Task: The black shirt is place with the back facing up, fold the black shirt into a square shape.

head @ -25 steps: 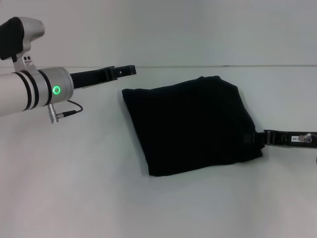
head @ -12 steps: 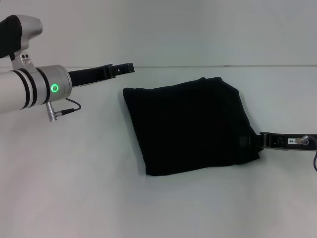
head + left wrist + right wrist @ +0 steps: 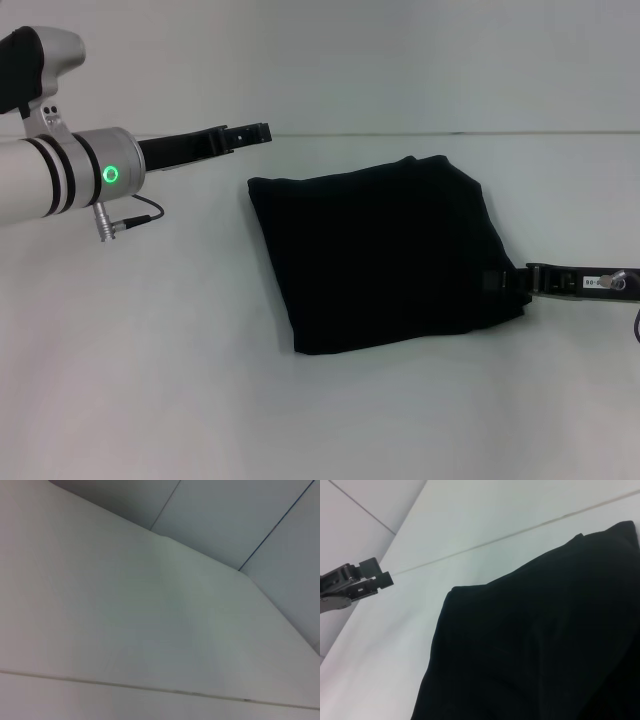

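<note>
black shirt (image 3: 380,255), folded, flat on table (image 3: 180,380)

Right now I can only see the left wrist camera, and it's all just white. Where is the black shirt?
Observer: The black shirt lies in the middle of the table, folded into a rough square.
Operator: Is my left gripper touching it?
Observer: No. The left gripper is out past the shirt's far left corner, with bare table between them.
Operator: And the other one?
Observer: The right gripper is at the shirt's near right corner, right up against the fabric edge.
</note>
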Controlling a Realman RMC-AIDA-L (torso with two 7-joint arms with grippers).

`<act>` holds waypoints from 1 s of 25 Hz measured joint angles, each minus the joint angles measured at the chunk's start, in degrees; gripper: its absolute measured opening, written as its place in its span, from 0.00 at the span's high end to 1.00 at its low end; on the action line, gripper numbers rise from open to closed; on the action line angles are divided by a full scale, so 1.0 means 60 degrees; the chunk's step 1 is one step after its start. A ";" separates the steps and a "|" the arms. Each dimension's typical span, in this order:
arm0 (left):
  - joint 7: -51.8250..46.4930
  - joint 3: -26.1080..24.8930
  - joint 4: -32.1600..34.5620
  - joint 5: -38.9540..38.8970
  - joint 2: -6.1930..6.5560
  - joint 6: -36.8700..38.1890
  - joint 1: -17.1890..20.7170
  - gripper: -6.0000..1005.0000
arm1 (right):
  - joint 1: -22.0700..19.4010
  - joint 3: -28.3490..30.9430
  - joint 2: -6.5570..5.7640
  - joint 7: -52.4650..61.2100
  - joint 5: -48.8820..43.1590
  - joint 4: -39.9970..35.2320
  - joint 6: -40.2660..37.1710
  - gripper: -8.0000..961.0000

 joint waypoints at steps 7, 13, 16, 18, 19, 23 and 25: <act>-0.0103 0.0001 -0.0023 0.0042 0.0008 -0.0097 -0.0012 0.08 | 0.0002 0.0000 -0.0008 -0.0011 0.0009 0.0000 0.0269 0.92; -0.0113 0.0007 -0.0031 0.0018 0.0015 -0.0101 -0.0012 0.08 | -0.0066 0.0028 -0.0103 -0.0045 0.0011 -0.0030 0.0299 0.91; -0.0115 0.0015 -0.0035 -0.0014 0.0014 -0.0102 -0.0013 0.08 | -0.0154 0.0232 -0.0102 -0.0323 0.0011 -0.0202 0.0442 0.90; -0.0117 0.0017 -0.0051 -0.0018 -0.0007 -0.0103 -0.0012 0.08 | -0.0176 0.0421 -0.0095 -0.0530 0.0011 -0.0278 0.0644 0.87; -0.0117 0.0013 -0.0075 -0.0020 -0.0015 -0.0118 -0.0012 0.08 | -0.0176 0.0481 -0.0109 -0.0595 0.0011 -0.0300 0.0785 0.83; -0.0434 0.0007 -0.0440 0.0009 0.0020 -0.0437 -0.0071 0.08 | -0.0134 0.0563 -0.0206 -0.0637 0.0009 -0.0482 0.1308 0.69; -0.0759 0.0008 -0.0554 0.0088 0.0041 -0.0568 -0.0105 0.08 | -0.0109 0.0613 -0.0276 -0.0598 0.0009 -0.0673 0.1352 0.46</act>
